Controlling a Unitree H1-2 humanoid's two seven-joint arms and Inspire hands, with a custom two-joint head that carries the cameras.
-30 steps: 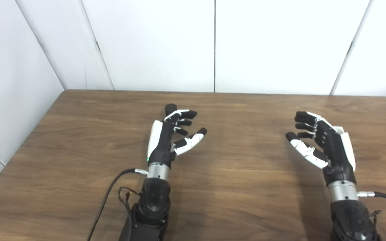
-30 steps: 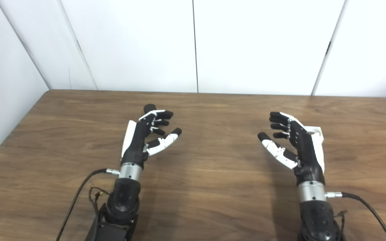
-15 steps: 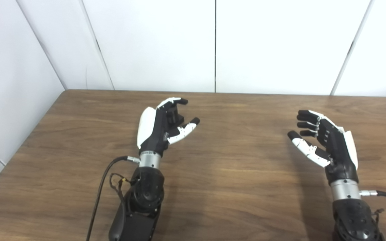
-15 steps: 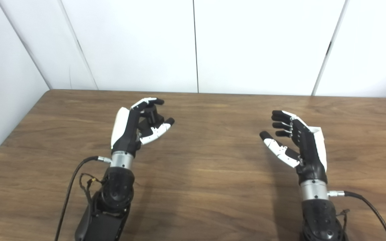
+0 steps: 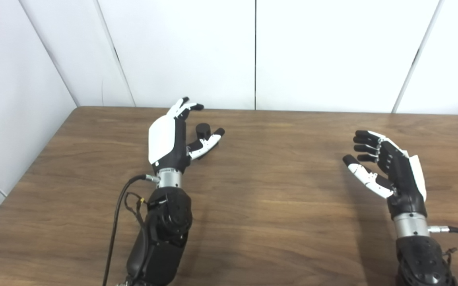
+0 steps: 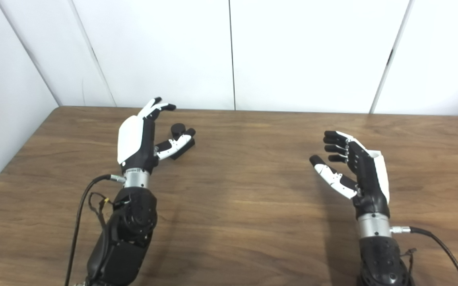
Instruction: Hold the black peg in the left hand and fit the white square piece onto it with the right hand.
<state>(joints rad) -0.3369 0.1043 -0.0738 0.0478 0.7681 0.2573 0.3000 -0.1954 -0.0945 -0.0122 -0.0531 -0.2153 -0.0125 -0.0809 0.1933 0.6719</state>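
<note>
Left hand (image 5: pixel 169 139) open beside black peg (image 5: pixel 202 130) (untouched).

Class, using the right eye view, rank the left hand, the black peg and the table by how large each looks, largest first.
1. table
2. left hand
3. black peg, smallest, though partly hidden behind the hand's thumb.

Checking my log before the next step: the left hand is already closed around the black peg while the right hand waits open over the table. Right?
Not quite. In the right eye view the left hand is open, its fingers spread beside the black peg, which stands free on the table. The right hand does wait open.
</note>
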